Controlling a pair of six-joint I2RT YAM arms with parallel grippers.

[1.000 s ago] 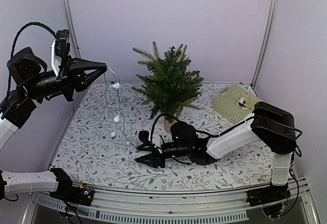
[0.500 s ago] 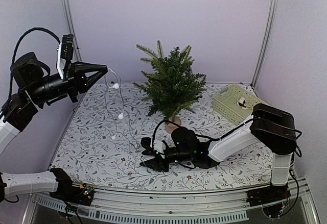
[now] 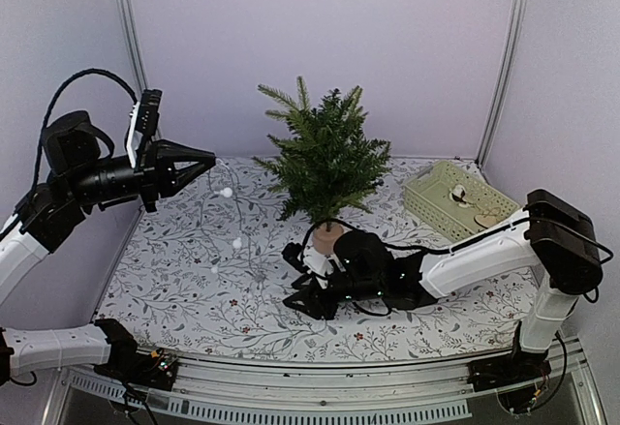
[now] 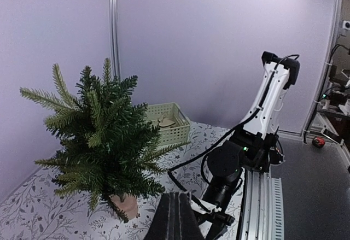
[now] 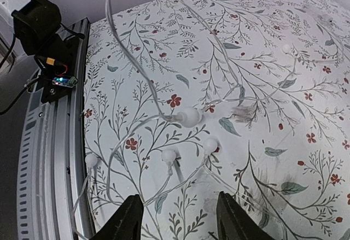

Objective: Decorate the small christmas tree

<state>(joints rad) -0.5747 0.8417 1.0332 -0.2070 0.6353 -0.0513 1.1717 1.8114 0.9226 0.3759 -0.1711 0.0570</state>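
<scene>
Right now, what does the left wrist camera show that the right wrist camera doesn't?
Left wrist only: the small christmas tree, the green basket, the right arm and the shut left pincer. Right wrist only: the light string with white bulbs, hanging from the left pincer, ahead of the open right pincer. Both: the flowered tablecloth and the metal rail along the table's edge.

Left of the small christmas tree (image 3: 325, 166): left gripper (image 3: 209, 162) aloft, pinching a light string (image 3: 226, 192). Just in front of it: right gripper (image 3: 296, 278), low, jaws parted. To its right: green basket (image 3: 427, 203).
</scene>
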